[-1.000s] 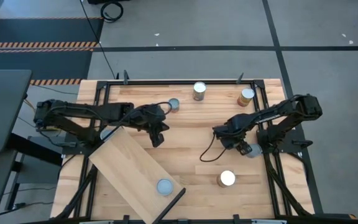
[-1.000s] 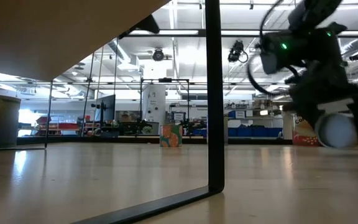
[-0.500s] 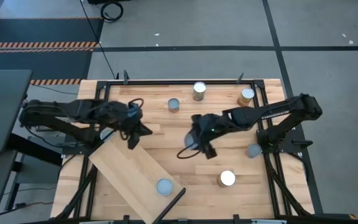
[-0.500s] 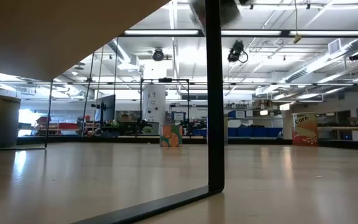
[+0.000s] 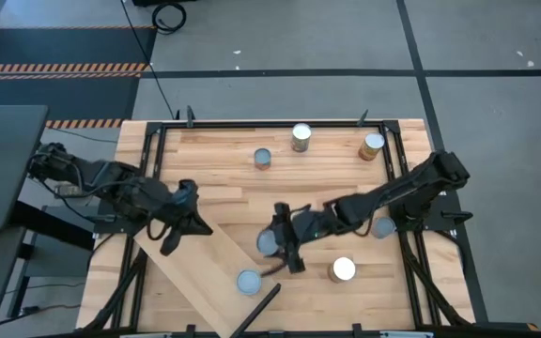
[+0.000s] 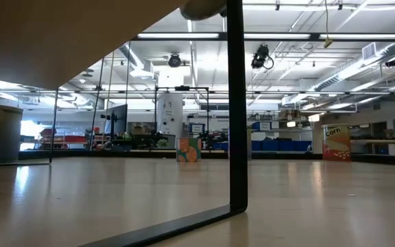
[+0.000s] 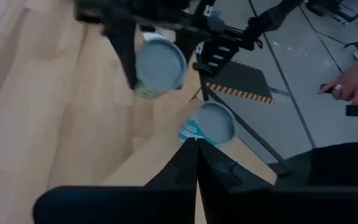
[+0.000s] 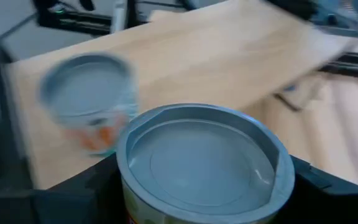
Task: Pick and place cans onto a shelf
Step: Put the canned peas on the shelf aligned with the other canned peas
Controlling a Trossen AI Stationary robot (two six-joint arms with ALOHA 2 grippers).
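The right gripper [image 5: 269, 243] sits in the lower middle of the high view. It is clamped around a can [image 5: 267, 244] with a round, smooth grey-blue top. In the right wrist view this held can [image 8: 202, 163] fills the bottom of the frame, with a dark finger on each side. It is at the edge of the shelf [image 5: 195, 253], a long, flat plank of pale wood that lies slanted across the lower left of the surface [image 5: 336, 178]. A thin dark bar [image 5: 261, 308] runs along the plank's lower end.

Another can [image 5: 248, 282] with a grey-blue top stands on the shelf near that bar, close to the held one. Most of the plank up and left of it is bare.

The left gripper [image 5: 172, 242] is over the upper left part of the shelf. Its fingers are pressed together and hold nothing.

More cans stand apart on the striped wood surface: one grey-blue [image 5: 263, 158], one silvery [image 5: 301, 137] and one gold-topped [image 5: 372, 145] near the top edge, one bright white [image 5: 343, 270] at the lower right, and one grey-blue [image 5: 382, 227] by the right edge.
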